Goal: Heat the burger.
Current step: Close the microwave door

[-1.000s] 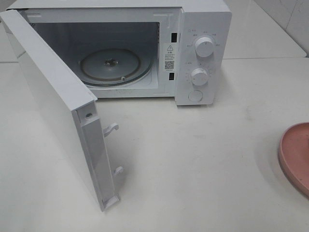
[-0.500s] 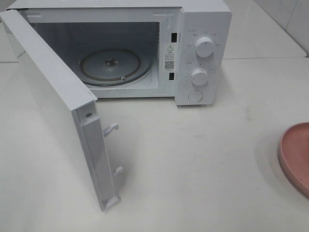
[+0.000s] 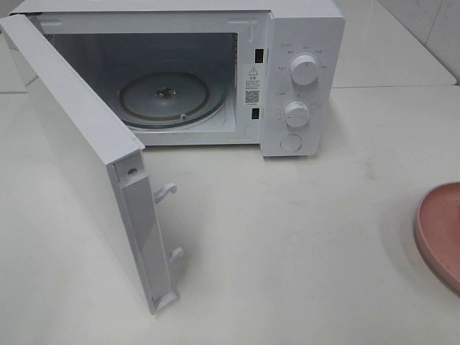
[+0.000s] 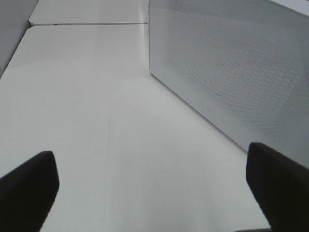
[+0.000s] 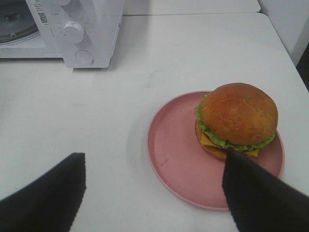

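Note:
The burger, with a golden-brown bun, green lettuce and yellow cheese, sits on a pink plate in the right wrist view. My right gripper is open and hovers above and short of the plate, one finger close to the burger. In the exterior high view only the plate's edge shows at the right; the burger is out of view there. The white microwave stands at the back with its door swung open and its glass turntable bare. My left gripper is open beside the door's outer face.
The microwave has two knobs and a round button on its right panel. The open door juts far forward over the left of the white table. A table seam runs behind the microwave.

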### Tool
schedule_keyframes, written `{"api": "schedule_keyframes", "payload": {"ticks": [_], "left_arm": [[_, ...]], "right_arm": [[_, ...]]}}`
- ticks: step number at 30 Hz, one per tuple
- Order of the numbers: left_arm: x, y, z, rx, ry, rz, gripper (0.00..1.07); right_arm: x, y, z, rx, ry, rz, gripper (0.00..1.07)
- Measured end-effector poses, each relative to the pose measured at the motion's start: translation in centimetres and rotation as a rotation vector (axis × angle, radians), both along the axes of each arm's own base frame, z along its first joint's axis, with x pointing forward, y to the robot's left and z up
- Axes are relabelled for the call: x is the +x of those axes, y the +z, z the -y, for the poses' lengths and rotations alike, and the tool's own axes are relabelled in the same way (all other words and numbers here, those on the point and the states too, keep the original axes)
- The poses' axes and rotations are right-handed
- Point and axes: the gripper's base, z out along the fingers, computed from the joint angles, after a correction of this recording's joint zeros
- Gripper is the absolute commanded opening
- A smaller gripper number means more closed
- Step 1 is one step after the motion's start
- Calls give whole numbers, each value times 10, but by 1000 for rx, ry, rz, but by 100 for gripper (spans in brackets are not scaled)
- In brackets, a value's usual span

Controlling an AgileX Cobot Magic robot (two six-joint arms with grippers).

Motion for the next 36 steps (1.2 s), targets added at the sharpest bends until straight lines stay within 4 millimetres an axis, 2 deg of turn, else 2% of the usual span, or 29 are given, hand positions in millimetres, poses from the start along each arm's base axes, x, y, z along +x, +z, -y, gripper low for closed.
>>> {"api": "schedule_keyframes", "payload": {"ticks": [30, 32, 33, 34, 35, 36], "left_arm": [[4, 1, 2, -21, -13, -18, 97], [12, 9, 1, -31, -13, -22, 90], [12, 9, 1, -31, -13, -22, 90], [16, 11, 1, -33, -10, -17, 81], [16, 11, 1, -33, -10, -17, 81], [23, 15, 1, -39, -6, -12, 70]], "right_arm": [[0, 0, 0, 0, 0, 0, 76], [0, 0, 0, 0, 0, 0, 76], [0, 0, 0, 0, 0, 0, 76], [0, 0, 0, 0, 0, 0, 76], [0, 0, 0, 0, 0, 0, 76], [0, 0, 0, 0, 0, 0, 76]]}}
